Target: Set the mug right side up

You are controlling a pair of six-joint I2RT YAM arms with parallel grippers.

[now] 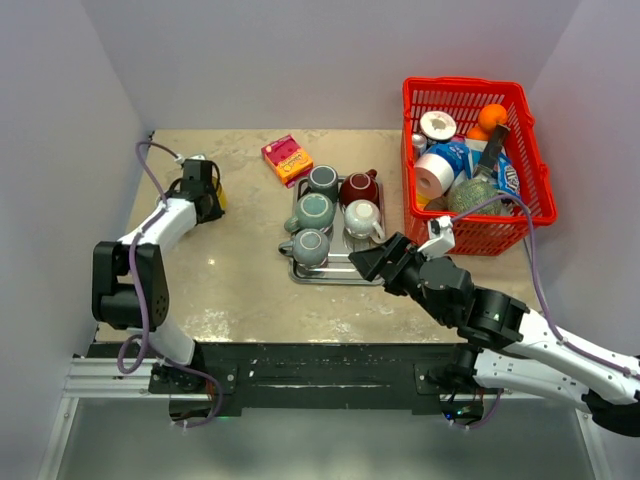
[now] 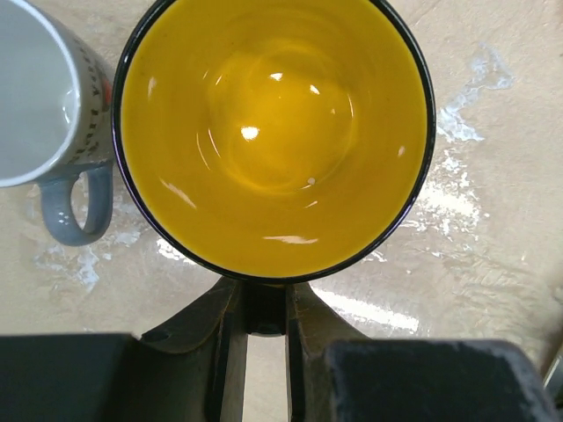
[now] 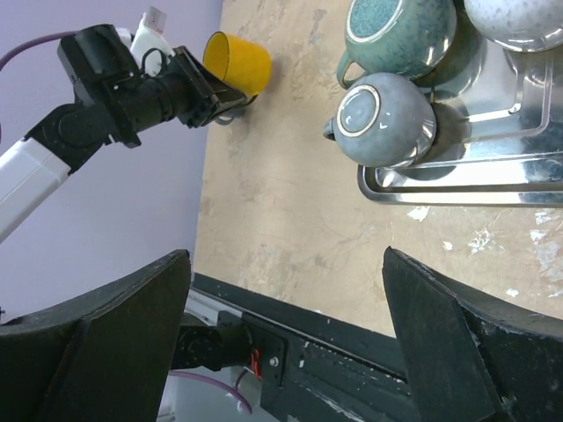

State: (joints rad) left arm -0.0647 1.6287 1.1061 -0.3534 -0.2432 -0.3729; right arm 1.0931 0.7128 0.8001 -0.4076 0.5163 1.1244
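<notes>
The left gripper (image 2: 264, 303), at the bottom edge of the frame, is closed on the handle of the yellow mug (image 2: 273, 132). That hold likely lets the wrist rotate it. The mouth faces the lens, seemingly near upright over the desk (image 2: 493, 220). The right gripper (image 3: 281, 343) is spread wide and empty.

On the surface (image 1: 240, 285), the tray (image 1: 335, 279) sits at the middle, carrying five cups (image 1: 311, 246). A box (image 1: 287, 159) lies behind the tray's left corner. The basket (image 1: 465, 84) stands to the tray's right. Far left, the mug (image 2: 273, 132) stands just beside a second mug (image 2: 35, 105).
</notes>
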